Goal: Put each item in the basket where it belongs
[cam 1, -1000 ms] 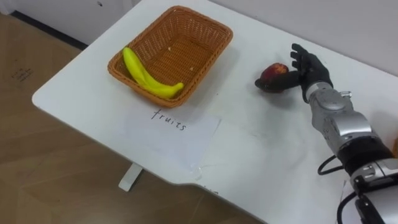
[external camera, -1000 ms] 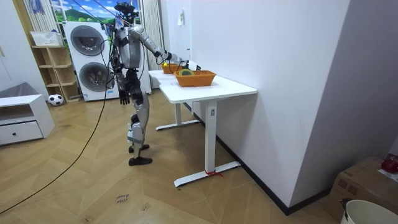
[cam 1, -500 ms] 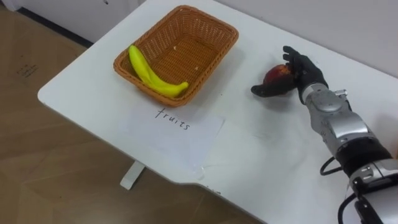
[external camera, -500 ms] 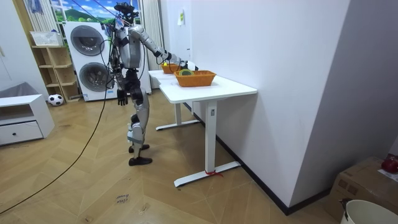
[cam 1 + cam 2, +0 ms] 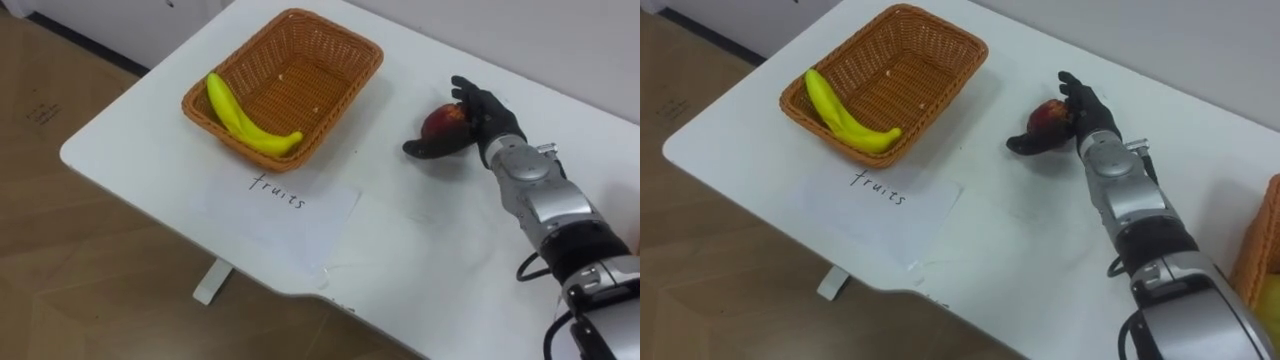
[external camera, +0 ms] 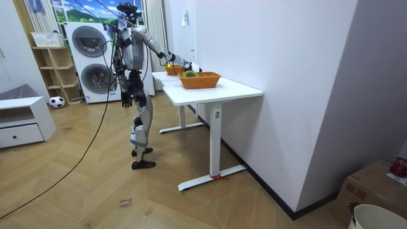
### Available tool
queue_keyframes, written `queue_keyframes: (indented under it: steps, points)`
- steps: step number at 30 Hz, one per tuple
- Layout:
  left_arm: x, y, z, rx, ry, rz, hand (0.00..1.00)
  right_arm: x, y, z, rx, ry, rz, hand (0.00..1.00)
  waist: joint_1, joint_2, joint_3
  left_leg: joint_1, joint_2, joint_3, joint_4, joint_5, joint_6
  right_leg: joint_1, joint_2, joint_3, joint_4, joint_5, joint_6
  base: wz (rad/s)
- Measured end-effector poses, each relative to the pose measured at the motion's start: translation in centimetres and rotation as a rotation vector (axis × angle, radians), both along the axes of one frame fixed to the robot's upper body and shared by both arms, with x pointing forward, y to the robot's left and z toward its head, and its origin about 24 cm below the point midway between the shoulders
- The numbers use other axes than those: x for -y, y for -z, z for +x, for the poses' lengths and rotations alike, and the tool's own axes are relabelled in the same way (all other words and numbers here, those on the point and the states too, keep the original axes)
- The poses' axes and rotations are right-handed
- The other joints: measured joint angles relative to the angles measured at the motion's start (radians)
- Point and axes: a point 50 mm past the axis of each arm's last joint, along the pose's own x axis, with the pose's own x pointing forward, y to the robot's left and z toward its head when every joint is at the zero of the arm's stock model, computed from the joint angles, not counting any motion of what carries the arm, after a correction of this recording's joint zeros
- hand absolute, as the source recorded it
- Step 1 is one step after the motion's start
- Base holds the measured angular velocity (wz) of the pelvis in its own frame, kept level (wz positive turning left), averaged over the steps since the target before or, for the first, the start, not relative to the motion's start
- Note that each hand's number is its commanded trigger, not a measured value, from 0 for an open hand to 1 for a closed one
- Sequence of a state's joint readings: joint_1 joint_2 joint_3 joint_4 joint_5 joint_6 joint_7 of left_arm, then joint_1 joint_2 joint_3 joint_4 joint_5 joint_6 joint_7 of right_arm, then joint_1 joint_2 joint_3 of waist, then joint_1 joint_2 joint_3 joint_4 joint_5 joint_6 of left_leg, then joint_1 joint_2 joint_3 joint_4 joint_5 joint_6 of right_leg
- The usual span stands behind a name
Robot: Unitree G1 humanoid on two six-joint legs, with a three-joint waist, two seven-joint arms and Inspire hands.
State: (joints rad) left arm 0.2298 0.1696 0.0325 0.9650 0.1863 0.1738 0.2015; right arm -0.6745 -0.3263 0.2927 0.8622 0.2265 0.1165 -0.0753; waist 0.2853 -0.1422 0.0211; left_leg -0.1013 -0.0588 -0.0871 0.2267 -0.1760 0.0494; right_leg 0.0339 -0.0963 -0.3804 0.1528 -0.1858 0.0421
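Note:
A red apple [image 5: 440, 122] lies on the white table [image 5: 420, 250], right of the wicker fruit basket [image 5: 300, 75]. My right hand [image 5: 487, 116] reaches in from the lower right and is open beside the apple, with fingers stretched out at its right and the thumb along its near side. The apple [image 5: 1045, 114] still rests on the tabletop. A yellow banana bunch [image 5: 243, 122] lies in the basket's near left corner. In the room view I stand at the table's end, and my left hand [image 6: 125, 99] hangs by my side.
A sheet of paper [image 5: 275, 200] with handwriting lies in front of the basket, near the table's front edge. A second wicker basket [image 5: 1258, 245] stands at the far right, with something yellow inside. The table's left edge drops to a wooden floor [image 5: 70, 260].
My right hand, open beside the apple a second ago, is still open there. The view shifted slightly at first, then held still.

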Motion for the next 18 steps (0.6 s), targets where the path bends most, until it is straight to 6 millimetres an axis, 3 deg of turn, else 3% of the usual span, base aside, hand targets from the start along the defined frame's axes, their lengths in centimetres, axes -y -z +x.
queue_keyframes:
  steps: [4,5,6,7,18]
  points:
    - [0.0,0.0,0.0,0.0,0.0,0.0,0.0,0.1,0.1,0.0,0.002,-0.003,0.002,0.03,0.0,0.0,0.0001,0.0,0.0,0.0,0.0,0.0,0.0,0.0,0.0,0.006,0.0,0.0,0.0,0.0]
    - [0.0,0.0,0.0,-0.001,0.0,0.0,0.0,0.1,0.2,0.0,0.001,-0.003,0.002,0.17,0.0,0.0,0.0001,0.0,0.0,0.0,0.0,0.0,0.0,0.0,0.0,0.007,0.0,0.0,0.0,0.0]
    - [0.0,0.0,0.0,-0.001,0.0,-0.001,0.0,0.1,0.2,-0.1,0.001,-0.004,0.002,0.76,0.0,0.0,0.0001,0.0,0.0,0.0,0.0,0.0,0.0,0.0,0.0,0.007,0.0,0.0,0.0,0.0]
    - [0.0,0.0,0.0,-0.001,0.0,-0.001,0.0,0.1,0.2,-0.1,0.001,-0.005,0.002,1.0,0.0,0.0,0.0001,0.0,0.0,0.0,0.0,0.0,0.0,0.0,0.0,0.007,0.0,0.0,0.0,0.0]
    - [0.0,0.0,0.1,-0.006,0.002,-0.014,0.0,1.2,0.0,-0.1,0.012,0.024,-0.06,1.0,-0.001,-0.011,0.0045,0.005,0.002,0.003,-0.004,0.0,0.0,0.0,0.002,0.009,0.0,0.0,0.0,0.0]
